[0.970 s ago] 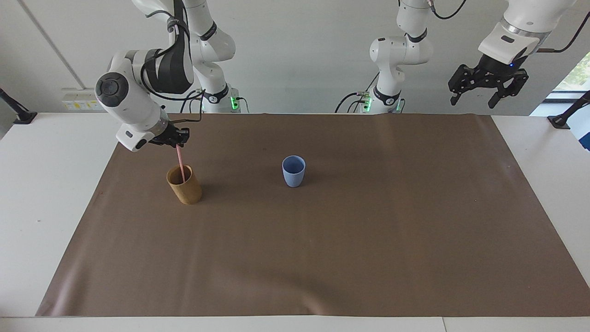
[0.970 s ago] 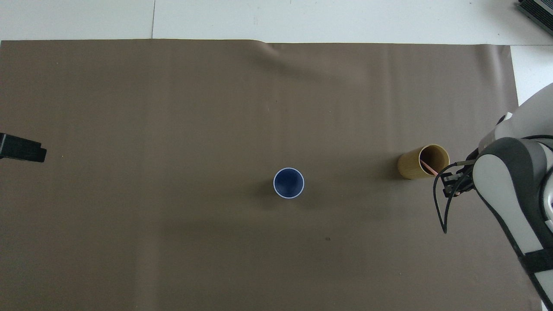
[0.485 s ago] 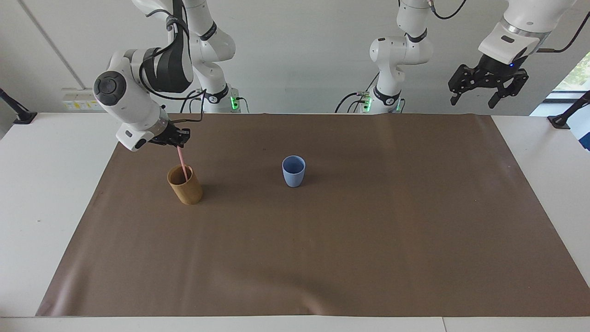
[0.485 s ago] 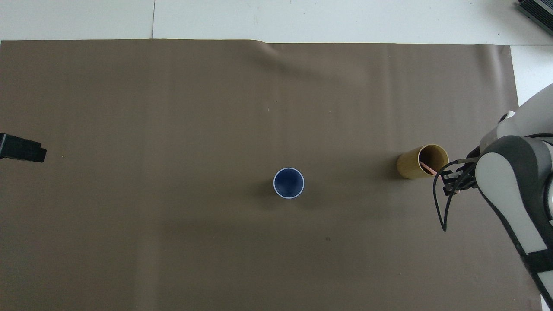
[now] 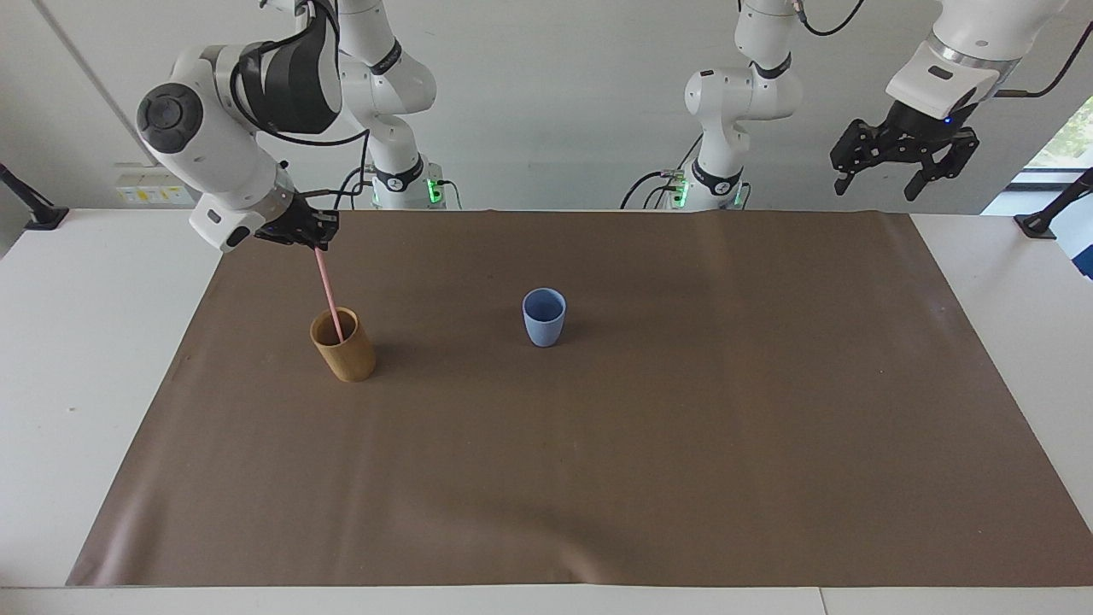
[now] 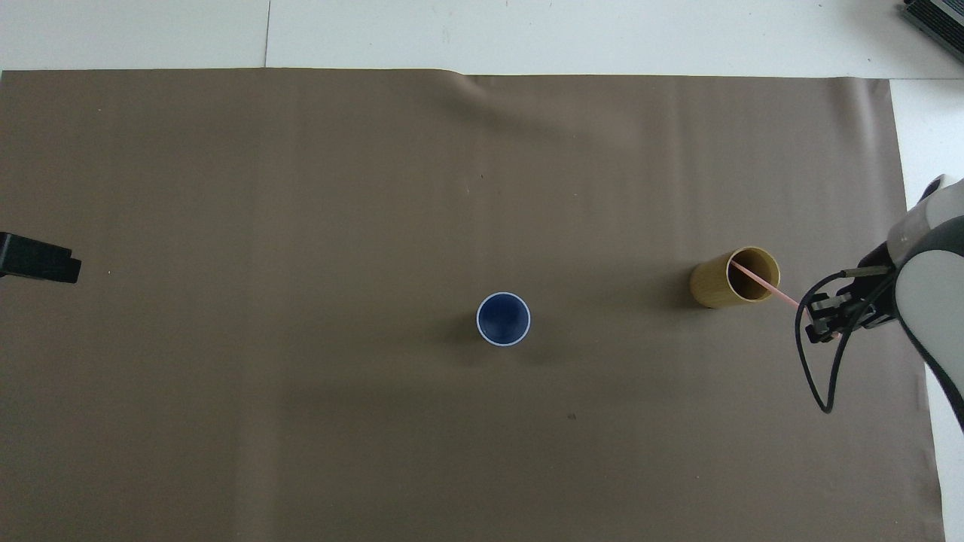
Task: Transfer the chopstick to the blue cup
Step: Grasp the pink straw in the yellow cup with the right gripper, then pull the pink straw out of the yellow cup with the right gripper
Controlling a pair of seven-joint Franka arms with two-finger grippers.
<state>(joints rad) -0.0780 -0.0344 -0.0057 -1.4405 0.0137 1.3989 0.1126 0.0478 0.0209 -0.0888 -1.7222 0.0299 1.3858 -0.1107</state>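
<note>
Chopstick [image 5: 328, 290] pinched in right hand [image 5: 314, 243], tip inside tan cup [image 5: 342, 346] (overhead hides grip); left hand [image 5: 905, 162] open.

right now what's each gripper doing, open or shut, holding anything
left gripper: open, empty, raised at its own end of the table, waiting.
right gripper: shut on the thin pale-pink chopstick, whose lower end is inside the tan wooden-looking cup.

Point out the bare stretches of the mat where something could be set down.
Bare: the brown mat between the blue cup and the left arm's end, and everywhere farther from the robots than both cups. Crowded: around the tan cup, where the right hand holds the chopstick.
</note>
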